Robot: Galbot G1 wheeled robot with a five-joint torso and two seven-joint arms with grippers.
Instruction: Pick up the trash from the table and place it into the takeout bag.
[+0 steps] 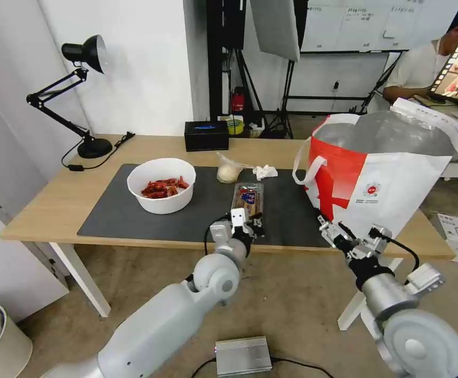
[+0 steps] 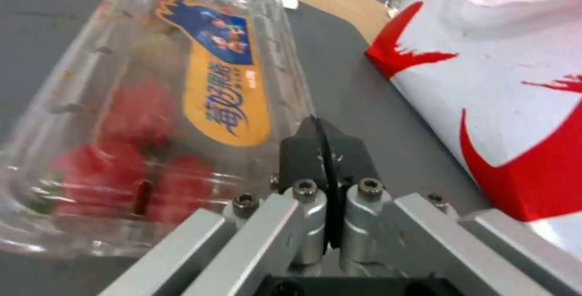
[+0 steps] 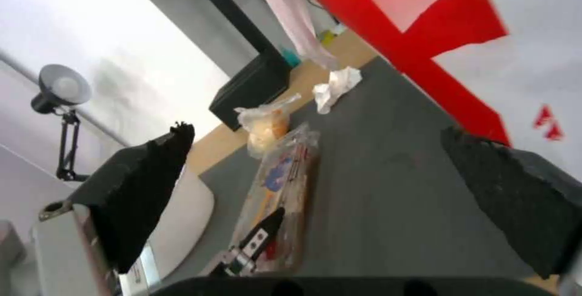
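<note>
On the large dark grey mat of the long light-wood table, the clear plastic clamshell tray with red bits lies near the front edge, its orange-and-blue label up. The left gripper sits at the tray's near end, its black fingers pressed together; the left wrist view puts the tray just beside the fingertips (whether they pinch its rim I cannot tell). The right gripper hangs with jaws spread wide, close to the front face of the large white-and-red takeout bag with silver foil lining, which stands on the table's right end.
</note>
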